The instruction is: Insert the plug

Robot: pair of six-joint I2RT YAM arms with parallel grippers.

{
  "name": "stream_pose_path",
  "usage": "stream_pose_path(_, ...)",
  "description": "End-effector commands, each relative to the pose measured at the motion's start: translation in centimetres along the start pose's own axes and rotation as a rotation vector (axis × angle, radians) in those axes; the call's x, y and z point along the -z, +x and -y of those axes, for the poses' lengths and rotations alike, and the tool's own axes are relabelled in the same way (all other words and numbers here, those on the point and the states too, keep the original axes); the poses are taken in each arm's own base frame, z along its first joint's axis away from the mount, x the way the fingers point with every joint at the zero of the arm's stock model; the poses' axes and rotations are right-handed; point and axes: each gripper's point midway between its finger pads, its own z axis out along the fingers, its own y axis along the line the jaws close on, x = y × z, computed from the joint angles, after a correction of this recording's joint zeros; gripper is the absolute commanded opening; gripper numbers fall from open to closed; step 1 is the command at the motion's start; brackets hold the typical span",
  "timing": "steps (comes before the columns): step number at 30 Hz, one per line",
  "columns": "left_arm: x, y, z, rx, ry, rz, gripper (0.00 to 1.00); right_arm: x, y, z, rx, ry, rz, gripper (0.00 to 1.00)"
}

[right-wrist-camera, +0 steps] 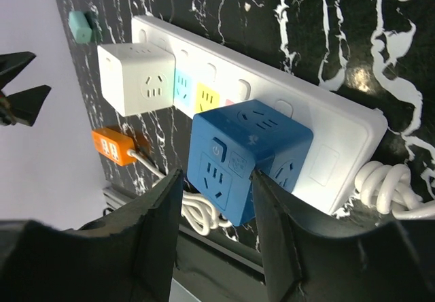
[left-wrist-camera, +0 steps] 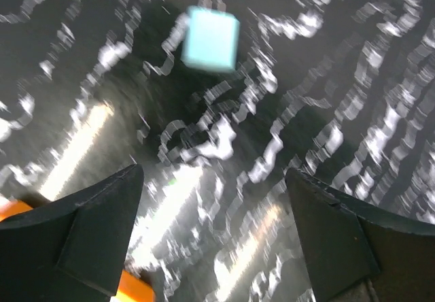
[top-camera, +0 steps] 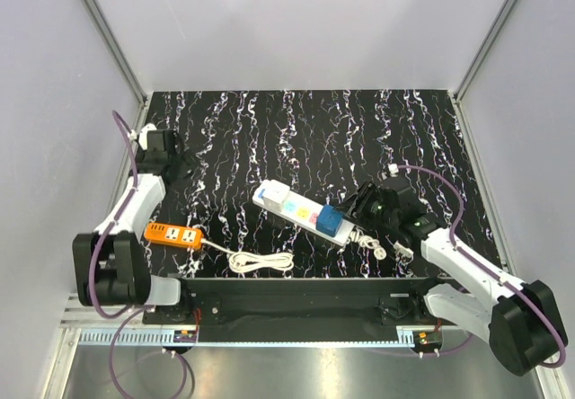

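The royal-blue plug [top-camera: 331, 220] sits on the near right end of the white power strip [top-camera: 289, 203], seated flat on it in the right wrist view [right-wrist-camera: 245, 152]. My right gripper [top-camera: 356, 207] is open around the plug's near corner [right-wrist-camera: 216, 174]: the right finger touches the cube, and the left finger stands off with a small gap. My left gripper [top-camera: 180, 161] is open and empty at the far left, low over the black marbled table [left-wrist-camera: 214, 173].
A white cube adapter [right-wrist-camera: 132, 77] occupies the strip's far end. A pale teal cube [left-wrist-camera: 211, 38] lies ahead of the left gripper. An orange socket block [top-camera: 172, 234] with a coiled white cord [top-camera: 260, 261] lies front left. The strip's own cord [right-wrist-camera: 394, 186] is bundled beside the plug.
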Motion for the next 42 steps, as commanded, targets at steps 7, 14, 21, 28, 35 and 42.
stream_pose_path(7,-6.1,-6.0,1.6,-0.182,-0.125,0.066,0.89,0.4,-4.1,-4.9,0.074,-0.097,0.134,0.60)
stream_pose_path(14,-9.7,-2.7,0.2,-0.200,-0.191,-0.027,0.87,4.0,-5.4,-5.4,0.179,-0.097,0.240,0.75)
stream_pose_path(21,-11.6,-2.3,0.9,-0.254,-0.178,-0.082,0.76,4.8,-6.3,-6.2,0.251,-0.101,0.275,0.79)
stream_pose_path(28,-12.1,-0.7,0.3,-0.288,-0.186,-0.158,0.70,4.3,-6.5,-6.4,0.259,-0.104,0.271,0.82)
stream_pose_path(35,-13.2,0.9,-0.3,-0.333,-0.149,-0.238,0.72,4.7,-6.4,-6.3,0.276,-0.111,0.279,0.84)
stream_pose_path(42,-13.7,2.0,1.0,-0.359,-0.052,-0.283,0.40,5.6,-6.4,-6.1,0.288,-0.116,0.304,0.84)
